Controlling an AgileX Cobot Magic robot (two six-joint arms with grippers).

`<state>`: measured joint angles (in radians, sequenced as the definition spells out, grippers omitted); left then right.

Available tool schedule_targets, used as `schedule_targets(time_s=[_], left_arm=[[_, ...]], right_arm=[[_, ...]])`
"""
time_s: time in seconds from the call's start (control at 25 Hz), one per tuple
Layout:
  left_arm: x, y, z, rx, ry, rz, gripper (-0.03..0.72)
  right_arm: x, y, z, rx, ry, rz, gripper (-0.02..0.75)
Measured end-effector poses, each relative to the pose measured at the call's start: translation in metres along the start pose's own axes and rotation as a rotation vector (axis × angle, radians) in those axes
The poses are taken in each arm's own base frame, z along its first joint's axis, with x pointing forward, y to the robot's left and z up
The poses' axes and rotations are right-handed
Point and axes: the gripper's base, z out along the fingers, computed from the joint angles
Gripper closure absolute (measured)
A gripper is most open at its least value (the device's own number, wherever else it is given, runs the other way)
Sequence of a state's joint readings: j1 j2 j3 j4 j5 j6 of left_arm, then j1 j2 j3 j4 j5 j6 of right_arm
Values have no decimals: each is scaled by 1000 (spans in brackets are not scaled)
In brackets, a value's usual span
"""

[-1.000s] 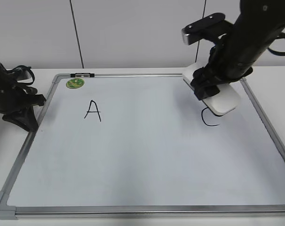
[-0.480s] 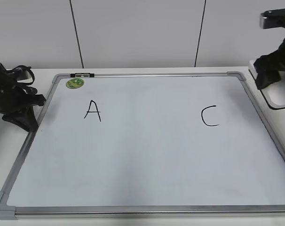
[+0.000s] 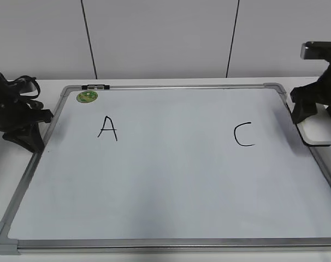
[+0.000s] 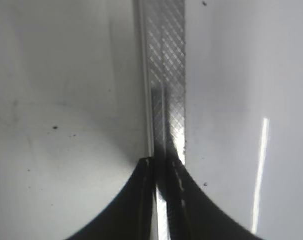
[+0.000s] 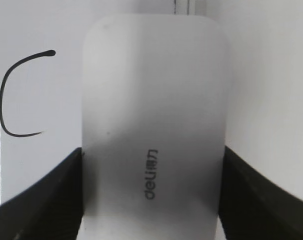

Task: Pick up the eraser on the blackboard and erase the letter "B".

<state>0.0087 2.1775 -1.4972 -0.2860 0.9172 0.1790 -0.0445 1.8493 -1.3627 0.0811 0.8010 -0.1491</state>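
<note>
The blackboard (image 3: 171, 180) lies flat on the table. It carries a black "A" (image 3: 107, 128), a black "C" (image 3: 243, 135) and a round green sticker (image 3: 87, 96). No letter "B" shows on it; the space between "A" and "C" is blank. My right gripper (image 3: 312, 117) is shut on the white eraser (image 3: 320, 131) and holds it over the board's right frame. In the right wrist view the eraser (image 5: 154, 125) fills the middle between my right gripper's (image 5: 151, 192) fingers, with the "C" (image 5: 6, 100) to its left. My left gripper (image 3: 34, 143) is shut and empty at the board's left frame (image 4: 166, 75).
White table surface (image 3: 329, 87) lies to the right of the board and behind it. A small black clip (image 3: 95, 87) sits on the top frame. A white panelled wall (image 3: 154, 38) stands behind the table.
My right gripper carried the eraser from over the board beside the "C" rightward past the frame, then came down and slightly left to the right frame. The left arm has not moved.
</note>
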Motion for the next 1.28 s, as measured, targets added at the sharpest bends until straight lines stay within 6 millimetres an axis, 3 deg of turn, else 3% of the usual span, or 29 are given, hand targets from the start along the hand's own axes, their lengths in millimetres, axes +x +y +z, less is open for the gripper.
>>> schedule_targets(time_s=[0.28,0.68,1.12,1.28], left_arm=[[0,0,0,0,0,0,640],[0,0,0,0,0,0,639],[0,0,0,0,0,0,636],[0,0,0,0,-2,0,627]], right_arm=[[2,-1,41,-13,49,14,208],[-2,-1,62,-36,65,4,208],[-3,-1,64,-42,74,3,125],[-11,0,49,-46,64,-3,121]])
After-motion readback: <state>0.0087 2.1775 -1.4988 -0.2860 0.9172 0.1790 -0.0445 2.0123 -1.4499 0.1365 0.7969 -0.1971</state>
